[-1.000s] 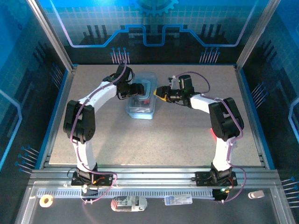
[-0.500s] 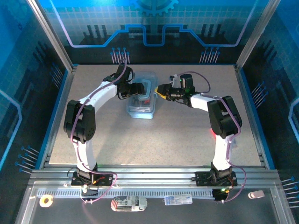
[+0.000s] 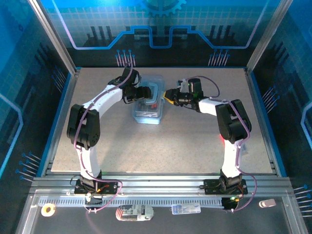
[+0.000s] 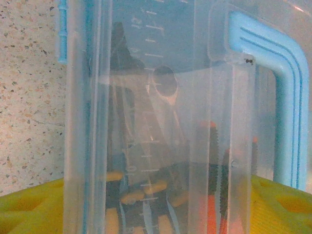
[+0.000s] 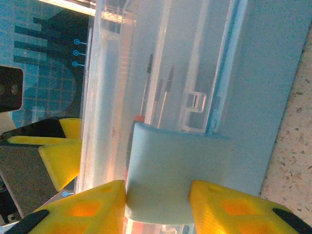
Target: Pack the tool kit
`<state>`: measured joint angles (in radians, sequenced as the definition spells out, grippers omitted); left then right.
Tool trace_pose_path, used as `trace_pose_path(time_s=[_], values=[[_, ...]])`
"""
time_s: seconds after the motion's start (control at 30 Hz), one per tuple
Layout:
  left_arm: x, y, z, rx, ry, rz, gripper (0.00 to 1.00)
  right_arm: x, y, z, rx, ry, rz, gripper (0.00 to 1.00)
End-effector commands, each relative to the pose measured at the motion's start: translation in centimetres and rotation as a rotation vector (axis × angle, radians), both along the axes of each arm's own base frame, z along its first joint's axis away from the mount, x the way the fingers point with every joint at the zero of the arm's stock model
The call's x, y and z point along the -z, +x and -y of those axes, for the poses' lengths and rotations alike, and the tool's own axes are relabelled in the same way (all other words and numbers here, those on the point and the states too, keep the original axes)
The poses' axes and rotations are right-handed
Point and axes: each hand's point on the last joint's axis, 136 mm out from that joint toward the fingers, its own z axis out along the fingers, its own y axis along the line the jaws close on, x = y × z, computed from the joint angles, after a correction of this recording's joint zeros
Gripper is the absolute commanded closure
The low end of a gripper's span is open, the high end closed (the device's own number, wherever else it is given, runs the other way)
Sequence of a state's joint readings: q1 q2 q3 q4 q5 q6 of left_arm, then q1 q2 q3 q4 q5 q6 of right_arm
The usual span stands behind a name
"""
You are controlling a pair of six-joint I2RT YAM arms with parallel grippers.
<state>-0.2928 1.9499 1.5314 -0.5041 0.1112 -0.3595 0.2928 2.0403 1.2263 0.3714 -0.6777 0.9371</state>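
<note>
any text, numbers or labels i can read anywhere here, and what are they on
None can be quoted; nothing reads clearly.
Embossed scale ticks, perhaps with digits, on the lid of the tool kit: too blurred to read.
Red-and-white packet on the front ledge: print too small to read.
Back wall panel: gear and circuit graphics, no words.

A translucent pale-blue plastic box (image 3: 147,108) is set on the tabletop (image 3: 161,146) between left hand (image 3: 146,92) and right hand (image 3: 165,96), with screwdrivers (image 4: 210,204) inside.
</note>
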Motion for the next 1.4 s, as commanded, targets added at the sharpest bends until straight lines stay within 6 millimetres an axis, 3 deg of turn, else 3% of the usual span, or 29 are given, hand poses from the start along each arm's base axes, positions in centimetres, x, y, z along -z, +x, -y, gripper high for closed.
trace_pose_path(time_s=[0.0, 0.6, 1.37], values=[[11.6, -6.9, -1.1, 0.021, 0.113, -0.384, 0.42, 2.7, -0.1, 0.5, 0.019, -0.043, -0.052, 0.59], [12.5, -7.3, -1.6, 0.013, 0.211, -0.407, 0.46, 3.0, 0.4, 1.1, 0.035, 0.077, -0.058, 0.59], [11.6, -7.0, -1.0, 0.030, 0.186, -0.386, 0.47, 3.4, -0.2, -0.2, -0.052, 0.130, -0.035, 0.39]])
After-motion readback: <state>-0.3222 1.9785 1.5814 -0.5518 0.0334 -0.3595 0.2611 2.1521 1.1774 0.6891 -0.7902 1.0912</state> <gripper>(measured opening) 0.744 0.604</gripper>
